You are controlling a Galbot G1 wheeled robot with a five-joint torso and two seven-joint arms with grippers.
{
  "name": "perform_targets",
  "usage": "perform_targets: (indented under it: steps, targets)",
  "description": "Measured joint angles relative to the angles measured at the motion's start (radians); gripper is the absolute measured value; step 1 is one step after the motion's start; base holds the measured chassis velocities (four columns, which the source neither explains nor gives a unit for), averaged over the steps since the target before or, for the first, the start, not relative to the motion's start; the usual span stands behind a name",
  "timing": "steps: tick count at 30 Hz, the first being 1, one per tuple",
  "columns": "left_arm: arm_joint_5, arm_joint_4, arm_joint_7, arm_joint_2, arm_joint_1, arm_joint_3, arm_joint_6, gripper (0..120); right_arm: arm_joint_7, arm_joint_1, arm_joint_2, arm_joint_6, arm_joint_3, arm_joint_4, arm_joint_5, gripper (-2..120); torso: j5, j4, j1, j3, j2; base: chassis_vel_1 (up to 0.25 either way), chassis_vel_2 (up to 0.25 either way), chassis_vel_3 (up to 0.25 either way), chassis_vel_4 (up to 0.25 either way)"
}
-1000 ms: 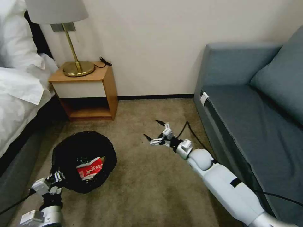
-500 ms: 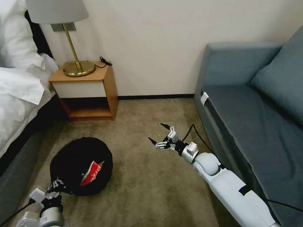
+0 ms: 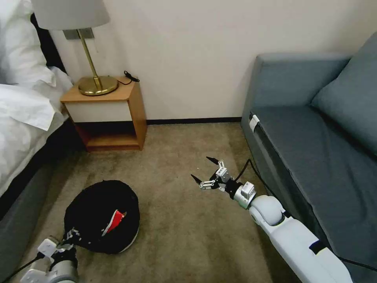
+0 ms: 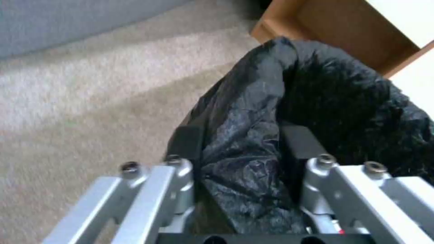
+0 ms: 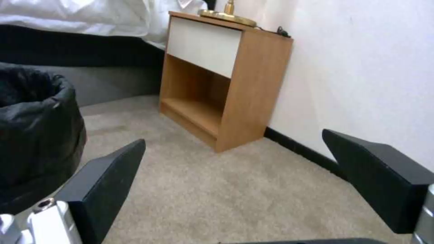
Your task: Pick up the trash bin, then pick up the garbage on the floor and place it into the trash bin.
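The trash bin (image 3: 98,208), round and lined with a crinkly black bag, stands on the carpet at the front left. One piece of garbage, a red-and-white wrapper (image 3: 114,222), lies inside it. My left gripper (image 3: 70,236) is opening at the bin's near rim. In the left wrist view its black pads (image 4: 188,142) stand apart on either side of the bag's (image 4: 343,101) edge. My right gripper (image 3: 203,169) hovers open over the middle of the carpet, right of the bin, holding nothing. Its view shows both fingers (image 5: 108,183) spread wide, with the bin (image 5: 36,135) off to one side.
A wooden nightstand (image 3: 114,114) with a brass lamp (image 3: 96,84) stands against the far wall. A bed with white linen (image 3: 23,114) lines the left, a grey-blue sofa (image 3: 314,149) the right. A black cable (image 3: 251,173) trails along the sofa's base. Carpet (image 3: 184,236) lies between the arms.
The left gripper has drawn the bin nearer to me and set it down, so less of its inside shows. The right arm has pulled back toward the sofa, still open.
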Motion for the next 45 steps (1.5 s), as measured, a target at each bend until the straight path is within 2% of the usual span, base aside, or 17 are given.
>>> perform_targets:
  steps: [2, 5, 7, 10, 11, 12, 15, 19, 22, 29, 34, 36, 41, 44, 45]
  targets:
    - [0.019, -0.005, 0.007, 0.003, 0.004, -0.001, 0.001, 42, 0.001, -0.002, 0.0, 0.0, 0.001, 0.0, 0.0, 100, 0.0, 0.0, 0.0, 0.0, 0.0, 0.0, 0.0, 0.0, 0.0]
    - [0.09, -0.018, 0.027, 0.012, 0.018, -0.006, -0.006, 57, 0.017, -0.009, 0.0, 0.002, 0.004, 0.0, 0.0, 100, 0.0, 0.0, 0.0, 0.0, 0.0, 0.0, 0.0, 0.0, 0.0]
    - [0.106, -0.018, 0.028, 0.013, 0.019, -0.008, -0.011, 61, 0.021, -0.011, 0.001, 0.002, 0.005, 0.0, 0.0, 100, 0.0, 0.0, 0.0, 0.0, 0.0, 0.0, 0.0, 0.0, 0.0]
    - [0.281, 0.01, 0.064, 0.024, 0.019, -0.025, -0.107, 76, 0.064, -0.026, 0.013, 0.001, 0.015, 0.006, -0.001, 100, 0.0001, 0.0001, 0.0, 0.0, 0.0, 0.0, 0.0, 0.0, 0.0]
    - [0.281, 0.01, 0.064, 0.024, 0.019, -0.025, -0.107, 76, 0.064, -0.026, 0.013, 0.001, 0.015, 0.006, -0.001, 100, 0.0001, 0.0001, 0.0, 0.0, 0.0, 0.0, 0.0, 0.0, 0.0]
    - [0.329, 0.019, 0.085, 0.029, 0.017, -0.028, -0.141, 79, 0.074, -0.034, 0.019, 0.0, 0.023, 0.01, -0.001, 100, -0.0003, 0.0003, 0.0, 0.0, 0.0, 0.0, 0.0, 0.0, 0.0]
    - [0.416, 0.013, 0.13, 0.061, 0.015, -0.034, -0.2, 95, 0.12, -0.068, 0.043, -0.006, 0.066, 0.03, 0.007, 100, 0.0, 0.0002, 0.0, 0.0, 0.0, 0.0, 0.0, 0.0, 0.0]
    - [0.477, 0.002, 0.158, 0.078, 0.008, -0.035, -0.23, 99, 0.155, -0.098, 0.06, -0.013, 0.099, 0.057, 0.01, 100, 0.0002, 0.0001, 0.0, 0.0, 0.0, 0.0, 0.0, 0.0, 0.0]
    - [0.54, -0.027, 0.181, 0.09, -0.01, -0.01, -0.242, 100, 0.197, -0.159, 0.076, -0.038, 0.142, 0.129, 0.026, 100, 0.0, 0.0001, 0.0, 0.0, 0.0, 0.0, 0.0, 0.0, 0.0]
    - [0.572, -0.054, 0.183, 0.095, -0.049, 0.04, -0.21, 100, 0.206, -0.249, 0.087, -0.047, 0.203, 0.2, 0.032, 100, 0.0001, 0.0, 0.0, 0.0, 0.0, 0.0, 0.0, 0.0, 0.0]
    - [0.581, -0.058, 0.202, 0.115, -0.092, 0.114, -0.182, 100, 0.205, -0.33, 0.105, -0.037, 0.258, 0.238, 0.033, 100, -0.0001, -0.0002, 0.0, 0.0, 0.0, 0.0, 0.0, 0.0, 0.0]
    - [0.582, -0.055, 0.209, 0.119, -0.097, 0.123, -0.182, 100, 0.204, -0.341, 0.111, -0.034, 0.265, 0.242, 0.032, 100, 0.0, -0.0002, 0.0, 0.0, 0.0, 0.0, 0.0, 0.0, 0.0]
    - [0.578, -0.04, 0.222, 0.14, -0.124, 0.15, -0.182, 100, 0.203, -0.375, 0.157, -0.029, 0.293, 0.266, 0.033, 100, 0.0, -0.0001, 0.0, 0.0, 0.0, 0.0, 0.0, 0.0, 0.0]
    - [0.554, -0.031, 0.224, 0.155, -0.149, 0.165, -0.183, 100, 0.22, -0.388, 0.233, -0.036, 0.316, 0.289, 0.048, 100, 0.0, 0.0, 0.0, 0.0, 0.0, 0.0, 0.0, 0.0, 0.0]
    - [0.554, -0.031, 0.224, 0.155, -0.149, 0.165, -0.183, 100, 0.22, -0.388, 0.233, -0.036, 0.316, 0.289, 0.048, 100, 0.0, 0.0, 0.0, 0.0, 0.0, 0.0, 0.0, 0.0, 0.0]
